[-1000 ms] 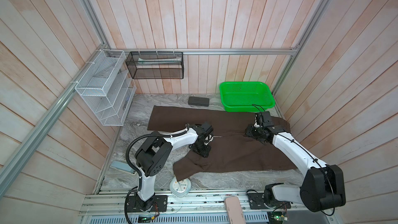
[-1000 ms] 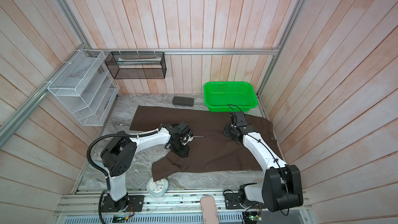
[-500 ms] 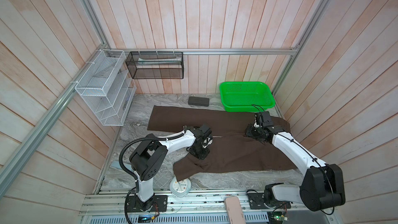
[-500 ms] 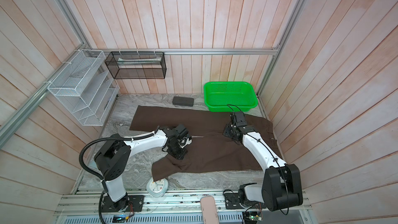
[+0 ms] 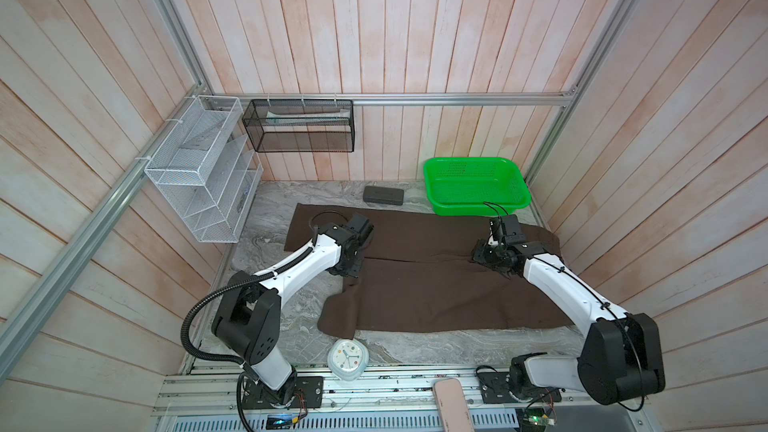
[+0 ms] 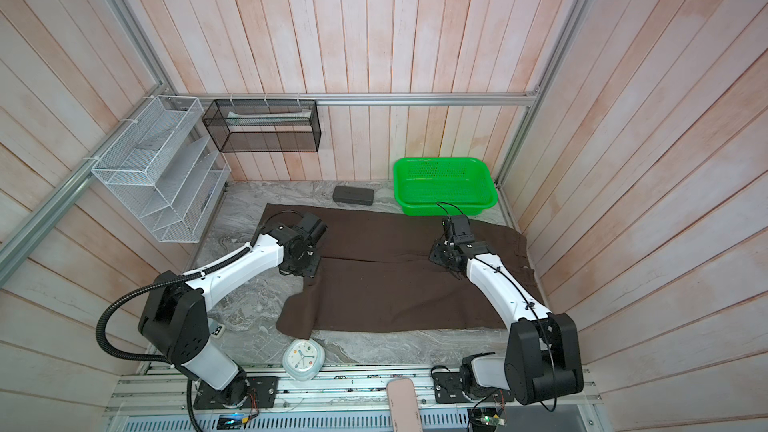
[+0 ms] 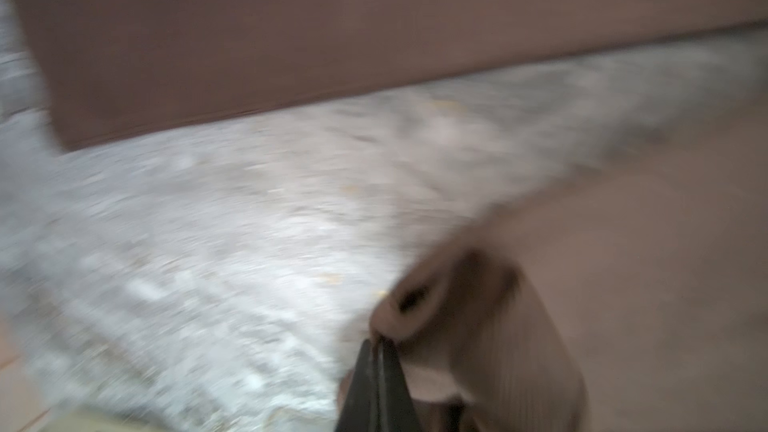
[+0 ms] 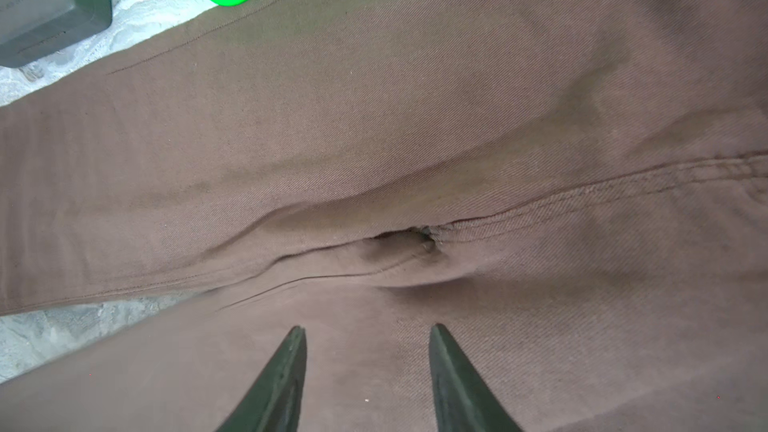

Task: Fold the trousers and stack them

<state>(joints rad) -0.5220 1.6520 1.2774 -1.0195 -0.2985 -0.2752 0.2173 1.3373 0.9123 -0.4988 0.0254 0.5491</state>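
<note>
The dark brown trousers [image 5: 428, 292] lie spread flat on the marble table in both top views, legs pointing left and waist at the right [image 6: 395, 297]. My left gripper [image 5: 351, 272] sits at the inner edge of the near leg, close to its left end. In the blurred left wrist view it is shut [image 7: 380, 342] on a raised pinch of the brown cloth [image 7: 623, 284]. My right gripper [image 5: 482, 255] hovers open just over the crotch seam [image 8: 415, 238], its fingertips [image 8: 368, 330] apart with nothing between them.
A green basket [image 5: 476, 191] stands at the back right, touching the trousers' far edge. A dark grey case [image 5: 383, 195] lies behind the far leg. A white clock [image 5: 348, 359] sits at the front edge. A white wire rack [image 5: 203, 172] and a black mesh box [image 5: 299, 126] hang on the walls.
My left gripper has shut on the cloth of the near leg and moved left, dragging that leg's end a little leftward. The right arm has held still.
</note>
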